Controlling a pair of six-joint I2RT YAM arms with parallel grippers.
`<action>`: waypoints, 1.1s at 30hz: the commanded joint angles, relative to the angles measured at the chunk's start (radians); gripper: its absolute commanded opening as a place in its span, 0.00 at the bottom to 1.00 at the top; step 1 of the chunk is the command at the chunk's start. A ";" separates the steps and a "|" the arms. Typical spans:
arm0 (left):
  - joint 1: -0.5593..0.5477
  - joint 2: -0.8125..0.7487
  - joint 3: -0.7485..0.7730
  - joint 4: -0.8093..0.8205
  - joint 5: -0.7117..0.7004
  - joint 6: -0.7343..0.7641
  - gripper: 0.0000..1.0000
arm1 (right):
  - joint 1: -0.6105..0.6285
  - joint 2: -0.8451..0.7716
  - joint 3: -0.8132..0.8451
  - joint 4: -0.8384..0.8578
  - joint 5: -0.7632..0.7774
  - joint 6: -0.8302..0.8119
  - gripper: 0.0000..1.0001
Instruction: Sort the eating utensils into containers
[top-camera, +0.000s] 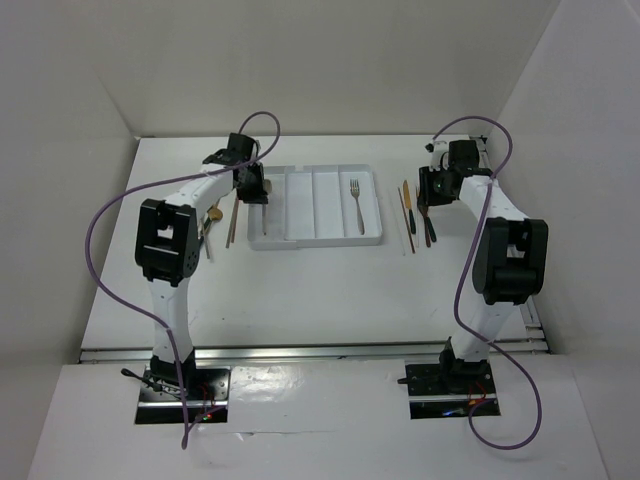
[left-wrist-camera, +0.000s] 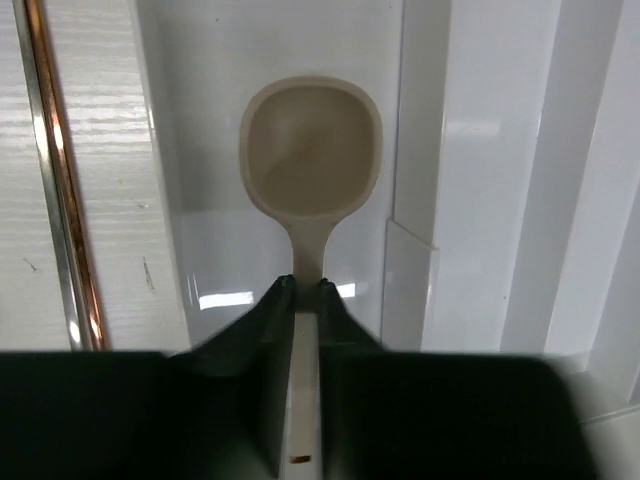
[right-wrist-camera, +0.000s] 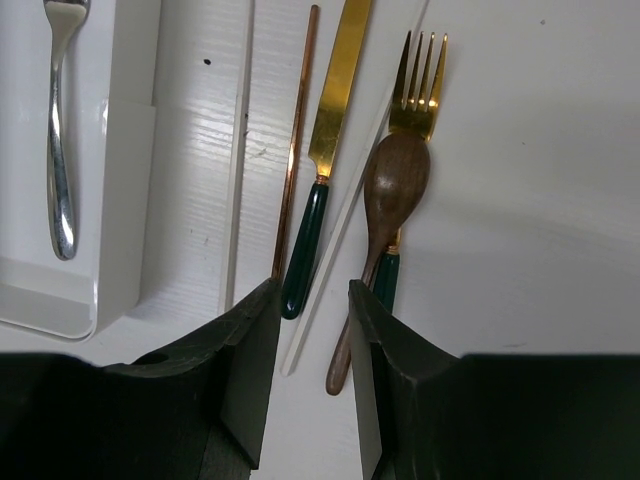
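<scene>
Spoon (left-wrist-camera: 311, 150) clamped in the left gripper (left-wrist-camera: 302, 285), over the nine-o'clock compartment of the tray (top-camera: 315, 243).
Bowl points twelve o'clock, near the divider (left-wrist-camera: 415, 150) at three; release crooked and it could straddle. Right gripper (right-wrist-camera: 312, 290) stands parted, holding nothing, above the knife (right-wrist-camera: 336, 100) handle; a white chopstick (right-wrist-camera: 338, 235) crowding at three o'clock might get pinched too.

White table (top-camera: 320, 290) (white walls (top-camera: 330, 60) around)
</scene>
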 joint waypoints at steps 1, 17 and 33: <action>-0.005 -0.018 0.017 -0.010 -0.052 0.048 0.35 | -0.012 -0.043 0.000 0.002 -0.023 0.013 0.41; 0.081 -0.569 -0.293 -0.127 -0.052 0.385 0.66 | -0.003 -0.032 0.016 0.012 -0.054 0.013 0.41; 0.374 -0.493 -0.459 -0.139 0.058 0.361 0.32 | 0.017 -0.023 0.026 0.003 -0.063 0.013 0.41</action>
